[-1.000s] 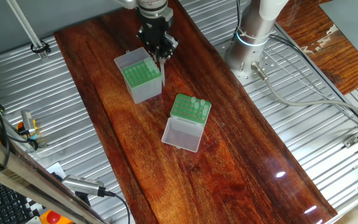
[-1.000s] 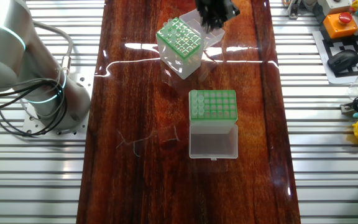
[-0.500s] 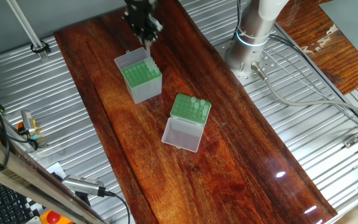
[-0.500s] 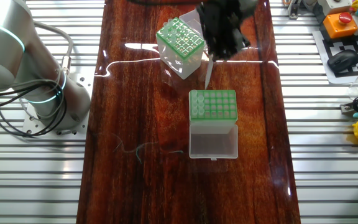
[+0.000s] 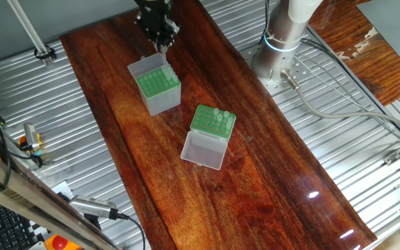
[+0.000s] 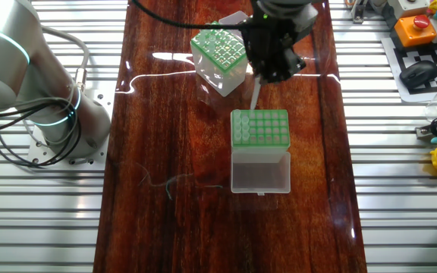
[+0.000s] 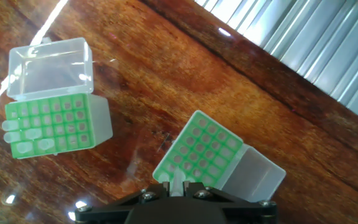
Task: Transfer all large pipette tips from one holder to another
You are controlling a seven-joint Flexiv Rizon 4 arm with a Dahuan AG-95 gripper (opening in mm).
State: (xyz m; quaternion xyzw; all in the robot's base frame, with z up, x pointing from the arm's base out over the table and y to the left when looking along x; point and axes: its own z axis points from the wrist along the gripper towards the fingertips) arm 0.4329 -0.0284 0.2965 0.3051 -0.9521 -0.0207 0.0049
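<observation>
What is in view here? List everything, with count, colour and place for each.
Table: one, dark red-brown wood, between ribbed metal surfaces.
Whitish holder: one, green rack top, clear lid open, mid-table.
Grey holder: one, green rack top, lid open, towards one end of the table.
Large pipette tips: a few, whitish, along one edge of the whitish holder's rack; exact count unclear.
Held tip: one, whitish, hanging from the hand.
Arm base: one, silver, beside the table.
Hand: one, black, raised near the grey holder.
</observation>
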